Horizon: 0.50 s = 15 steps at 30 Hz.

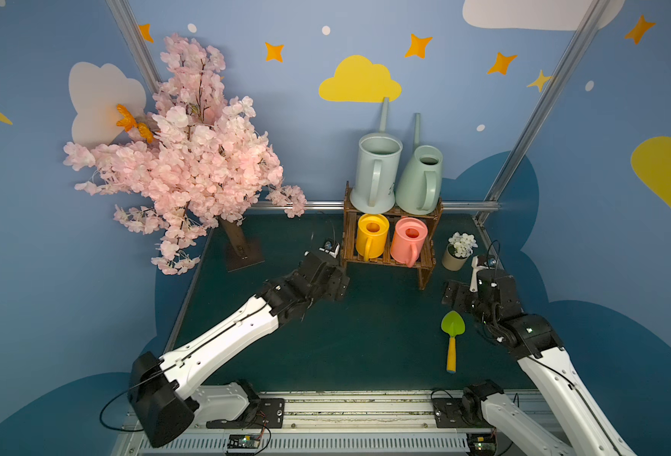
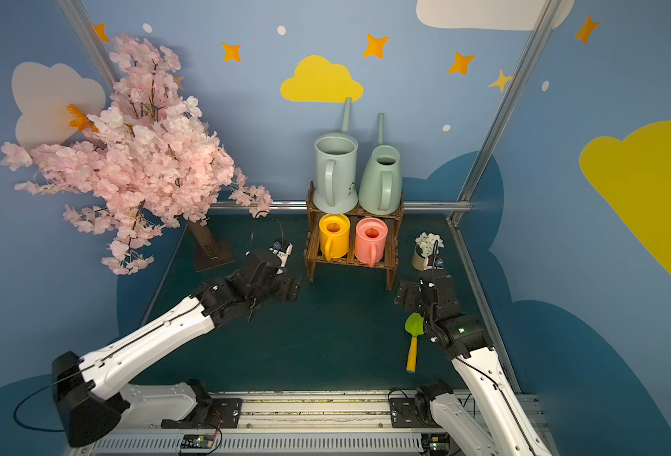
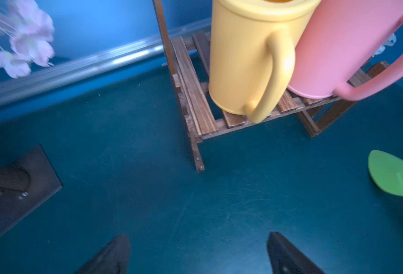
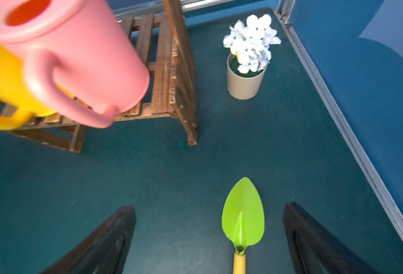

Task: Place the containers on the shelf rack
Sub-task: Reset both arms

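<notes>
**Fingers (image 3: 115, 253) apart on both arms; four cans on the rack**

Item 1, left gripper (image 3: 198, 237): jaws spread wide with nothing between them, poised over bare table (image 1: 365, 339) at the rack's 8 o'clock.

Item 2, right gripper (image 4: 210, 207): jaws equally wide and empty, at the rack's 4 o'clock. The trowel (image 4: 242, 220) shows between them on the table, untouched.

Item 3, shelf rack (image 1: 424, 272): stands at the table's 12 o'clock.
- Upper tier: pale blue-grey can (image 1: 375, 173) and mint-green can (image 1: 420, 181), upright, side by side.
- Lower tier: yellow can (image 1: 371, 236) and salmon-pink can (image 1: 408, 241), close together, handles toward 6 o'clock.

Item 4, not for shelving: cream flower pot (image 1: 458, 252) at 2 o'clock, blossom tree (image 1: 191, 158) at 10 o'clock.

Status, by my reckoning: all four containers are placed and no can is left on the table. Only drawing the arms clear seems to remain.
</notes>
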{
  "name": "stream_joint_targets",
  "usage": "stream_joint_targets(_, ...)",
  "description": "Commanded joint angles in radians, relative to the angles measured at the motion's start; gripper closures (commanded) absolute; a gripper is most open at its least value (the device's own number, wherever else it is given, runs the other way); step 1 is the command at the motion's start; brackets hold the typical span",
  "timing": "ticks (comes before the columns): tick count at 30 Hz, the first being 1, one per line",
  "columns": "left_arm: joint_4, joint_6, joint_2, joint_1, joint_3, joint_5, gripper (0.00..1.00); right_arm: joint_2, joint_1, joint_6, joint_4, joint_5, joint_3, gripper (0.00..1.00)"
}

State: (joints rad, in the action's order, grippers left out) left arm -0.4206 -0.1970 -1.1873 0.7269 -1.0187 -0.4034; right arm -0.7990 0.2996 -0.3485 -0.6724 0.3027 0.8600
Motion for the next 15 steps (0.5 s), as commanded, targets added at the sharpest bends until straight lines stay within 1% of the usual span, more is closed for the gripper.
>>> stream_joint_targets(1,0.297,0.175,0.115,-0.115,0.229,-0.021,0.0,-0.017,-0.086,0.05,0.135,0.04,-0.068,0.02)
stream_joint_targets(3,0.43,0.223,0.164,-0.205,0.362,-0.017,0.0,-0.023,-0.152,0.061,0.226,0.025,-0.135,0.02)
stream_joint_targets(6,0.647,0.292,0.177,-0.321,0.533,-0.034,0.0,-0.032,-0.255,0.087,0.416,-0.047,-0.261,0.02)
stream_joint_targets(8,0.813,0.34,0.15,-0.398,0.633,0.019,0.0,-0.041,-0.308,0.102,0.559,-0.082,-0.346,0.02)
stream_joint_targets(10,1.012,0.363,0.094,-0.478,0.721,0.125,0.0,-0.051,-0.337,0.132,0.714,-0.089,-0.432,0.02)
stream_joint_targets(11,1.099,0.355,0.051,-0.516,0.752,0.165,0.0,-0.06,-0.342,0.162,0.798,-0.084,-0.479,0.02)
stream_joint_targets(13,1.234,0.311,-0.041,-0.581,0.777,0.25,0.0,-0.092,-0.344,0.195,0.941,-0.07,-0.541,0.02)
stream_joint_targets(15,1.335,0.301,-0.129,-0.608,0.774,0.288,0.0,-0.134,-0.344,0.242,1.03,-0.089,-0.553,0.02)
